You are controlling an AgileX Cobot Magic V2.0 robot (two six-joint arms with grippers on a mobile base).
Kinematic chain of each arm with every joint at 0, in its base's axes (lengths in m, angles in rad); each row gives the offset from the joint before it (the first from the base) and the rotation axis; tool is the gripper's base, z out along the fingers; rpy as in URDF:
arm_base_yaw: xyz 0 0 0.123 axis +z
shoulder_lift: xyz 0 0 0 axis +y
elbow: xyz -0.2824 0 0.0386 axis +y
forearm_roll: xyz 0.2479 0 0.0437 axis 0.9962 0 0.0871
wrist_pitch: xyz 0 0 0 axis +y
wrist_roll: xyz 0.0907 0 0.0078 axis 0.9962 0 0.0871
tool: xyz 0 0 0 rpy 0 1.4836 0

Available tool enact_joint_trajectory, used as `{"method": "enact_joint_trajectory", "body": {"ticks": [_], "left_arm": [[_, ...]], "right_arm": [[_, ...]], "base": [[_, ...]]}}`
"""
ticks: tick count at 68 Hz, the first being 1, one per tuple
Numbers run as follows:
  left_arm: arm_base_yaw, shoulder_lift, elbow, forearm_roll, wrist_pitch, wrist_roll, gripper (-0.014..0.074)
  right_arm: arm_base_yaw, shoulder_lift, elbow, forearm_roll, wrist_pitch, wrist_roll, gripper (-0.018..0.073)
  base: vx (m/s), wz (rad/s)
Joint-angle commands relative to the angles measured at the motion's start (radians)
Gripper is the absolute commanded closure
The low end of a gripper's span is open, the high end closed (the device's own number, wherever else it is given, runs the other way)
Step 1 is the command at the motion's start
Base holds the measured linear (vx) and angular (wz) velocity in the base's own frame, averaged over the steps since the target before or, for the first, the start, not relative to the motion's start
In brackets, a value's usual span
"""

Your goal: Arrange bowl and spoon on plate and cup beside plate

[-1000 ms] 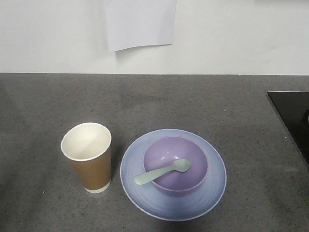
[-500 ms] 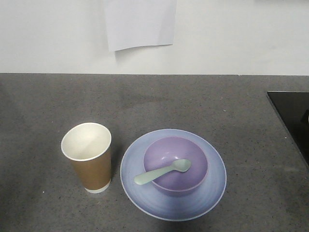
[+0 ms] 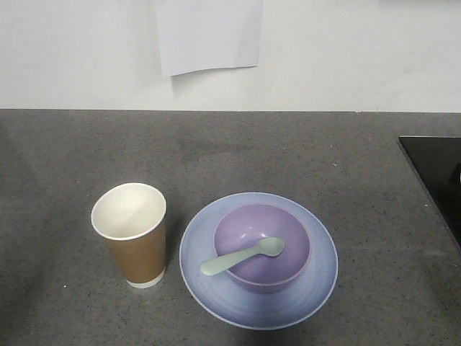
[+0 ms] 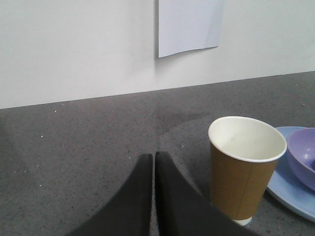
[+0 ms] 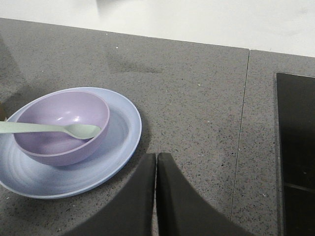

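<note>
— Overhead, what shows?
— Mint spoon (image 3: 243, 256) in lilac bowl (image 3: 262, 246) on blue plate (image 3: 258, 260); paper cup (image 3: 132, 233) beside.
— Wrists?
— Only they show the left gripper (image 4: 153, 162) and right gripper (image 5: 156, 162), fingers pressed together, empty.

You see a round pale blue plate (image 3: 258, 306) with a whitish rim, a smooth lilac plastic bowl (image 3: 262, 245), and a pale mint-green plastic spoon (image 3: 243, 256). Your brown paper cup (image 3: 132, 243) shows a white inside, rim and base band. The dark grey countertop (image 3: 230, 151) is finely speckled; 1 white paper sheet (image 3: 209, 34) hangs on the off-white wall (image 3: 360, 50).
</note>
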Motion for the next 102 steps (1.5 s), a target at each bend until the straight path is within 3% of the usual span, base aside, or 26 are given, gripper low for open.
{"method": "enact_joint_trajectory", "body": {"ticks": [1,46,54,62,83,99,102], "left_arm": [[-0.008,0.008,-0.021,-0.003,-0.075,-0.01,0.0604],[-0.008,0.008,-0.021,-0.002,-0.076,-0.01,0.0604],[-0.008,0.008,-0.019,0.026,-0.097,-0.005,0.0604],[0.018,-0.014,0.03,0.033,-0.191,-0.003,0.0604],[0.144,-0.19,0.331,0.031,-0.508,-0.004,0.0604],[0.155,-0.256,0.537,0.031,-0.753,-0.004,0.0604],[0.155,-0.255,0.534,0.034,-0.721,-0.004,0.0604]], "right_arm": [[-0.003,0.009,-0.024,-0.009,-0.071,-0.003,0.0569],[-0.003,0.009,-0.024,-0.009,-0.07,-0.003,0.057],[-0.003,0.009,-0.024,-0.009,-0.07,-0.003,0.057],[-0.003,0.009,-0.024,-0.009,-0.07,-0.003,0.057],[-0.003,0.009,-0.024,-0.009,-0.07,-0.003,0.057],[-0.003,0.009,-0.024,-0.009,-0.07,-0.003,0.057],[-0.003,0.009,-0.024,-0.009,-0.07,-0.003,0.057]], "base": [[0.0,0.0],[0.0,0.0],[0.0,0.0],[0.0,0.0],[0.0,0.0],[0.0,0.0],[0.0,0.0]]}}
